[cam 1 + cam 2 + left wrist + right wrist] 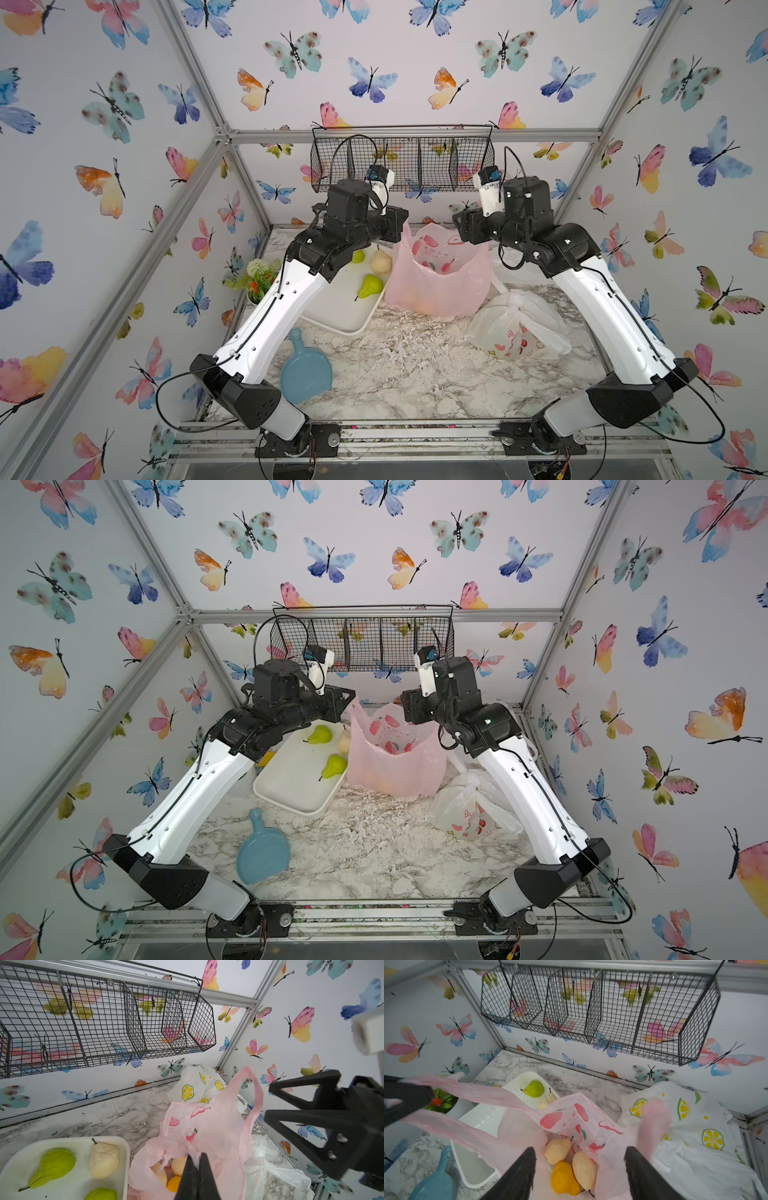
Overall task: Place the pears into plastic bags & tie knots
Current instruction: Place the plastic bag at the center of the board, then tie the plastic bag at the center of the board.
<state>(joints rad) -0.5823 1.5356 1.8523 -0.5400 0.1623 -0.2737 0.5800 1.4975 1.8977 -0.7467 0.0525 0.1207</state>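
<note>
Left gripper [196, 1156], clamped on the pink bag [218, 1132], holds it mouth-up; right gripper [580, 1148] gapes empty above.

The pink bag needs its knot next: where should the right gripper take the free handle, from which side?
Probably grip the free handle on the top of its loop, where it stands upright above the pink bag's rim. Come from the right gripper's own side, jaws across the flat strip; the left gripper holds the opposite handle taut.
</note>
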